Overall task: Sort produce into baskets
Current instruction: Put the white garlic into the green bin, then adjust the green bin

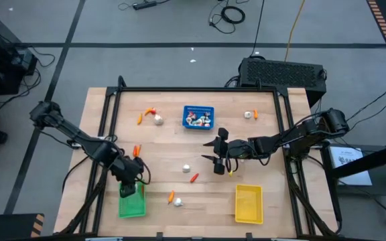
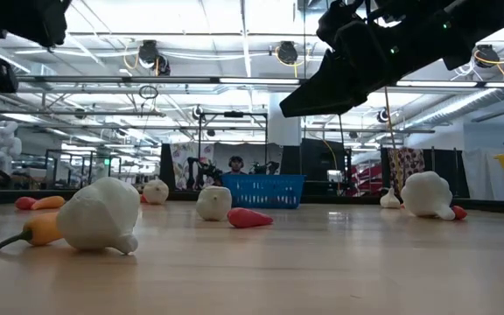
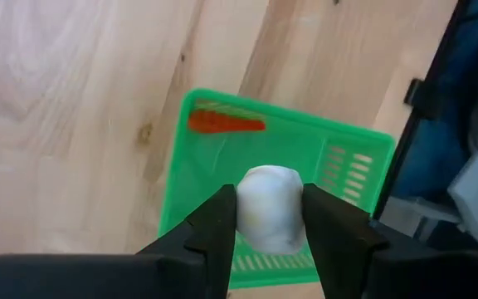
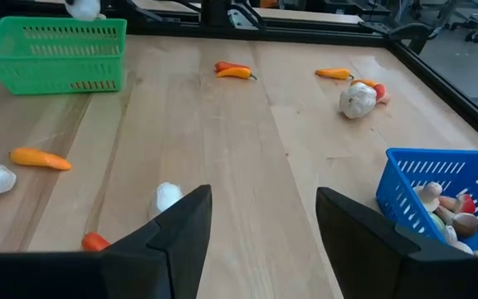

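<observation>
My left gripper point(image 1: 131, 177) hangs over the green basket point(image 1: 131, 202) at the table's near left, shut on a white garlic-like bulb point(image 3: 270, 208). A red-orange stick point(image 3: 225, 124) lies in that basket. My right gripper point(image 1: 218, 155) stands open above mid-table with nothing between its fingers point(image 4: 260, 220). The blue basket point(image 1: 200, 117) at the far middle holds several small pieces. The yellow basket point(image 1: 248, 203) stands at the near right. Loose produce lies on the wood: a white bulb point(image 1: 158, 119), an orange stick point(image 1: 139, 119), a small white piece point(image 1: 187, 167) and a red stick point(image 1: 194, 177). My left gripper pinches the white bulb by its two opposite sides point(image 3: 243, 208) between its two fingers. The fingers come from above, slanting steeply down. The bulb is lifted clear and hangs over the green basket's floor point(image 3: 305, 149).
More pieces lie near the front edge point(image 1: 174, 199), at the far right point(image 1: 248, 114) and left of centre point(image 1: 137, 150). A black frame rail point(image 1: 200, 89) runs round the tabletop. An orange stick and a white bulb lie between the green and yellow baskets.
</observation>
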Controlling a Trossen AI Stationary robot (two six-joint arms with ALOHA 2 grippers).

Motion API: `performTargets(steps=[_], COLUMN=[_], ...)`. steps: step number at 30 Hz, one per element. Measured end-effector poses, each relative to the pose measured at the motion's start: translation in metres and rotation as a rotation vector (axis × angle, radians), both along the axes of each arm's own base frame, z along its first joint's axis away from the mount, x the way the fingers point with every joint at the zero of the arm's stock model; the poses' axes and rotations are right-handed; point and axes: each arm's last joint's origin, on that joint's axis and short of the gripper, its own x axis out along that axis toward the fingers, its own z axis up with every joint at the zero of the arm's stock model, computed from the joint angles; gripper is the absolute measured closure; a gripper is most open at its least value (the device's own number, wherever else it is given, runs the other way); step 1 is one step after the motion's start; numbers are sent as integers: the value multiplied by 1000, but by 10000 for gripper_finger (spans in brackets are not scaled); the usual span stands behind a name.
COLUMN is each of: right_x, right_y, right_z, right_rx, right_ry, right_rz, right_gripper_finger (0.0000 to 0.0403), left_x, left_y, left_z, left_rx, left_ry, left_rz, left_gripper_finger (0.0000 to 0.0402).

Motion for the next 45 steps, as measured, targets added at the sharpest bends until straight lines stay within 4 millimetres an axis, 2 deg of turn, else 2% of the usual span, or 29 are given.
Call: performTargets(steps=[11, 19, 27, 31, 36, 42, 45], right_x=[0, 0, 0, 0, 0, 2, 3], right_y=[0, 0, 0, 0, 0, 0, 0], right_z=[0, 0, 0, 0, 0, 5, 7], right_rx=[-4, -7, -1, 21, 49, 72, 76], right_ry=[3, 4, 3, -1, -8, -62, -86], right_rz=[2, 3, 0, -10, -22, -27, -26], right_gripper_finger=[195, 195, 195, 195, 195, 195, 195], left_x=[0, 2, 13, 10, 1, -5, -8], left_y=[0, 2, 9, 9, 2, -8, -15], left_z=[-3, -3, 0, -2, -4, -4, -8], left_rx=[29, 49, 138, 149, 162, 201, 262], left_ry=[26, -22, -176, -147, -100, -125, -147], left_rz=[4, -64, -134, -149, -189, -220, -291], left_gripper_finger=[194, 191, 191, 194, 198, 198, 198])
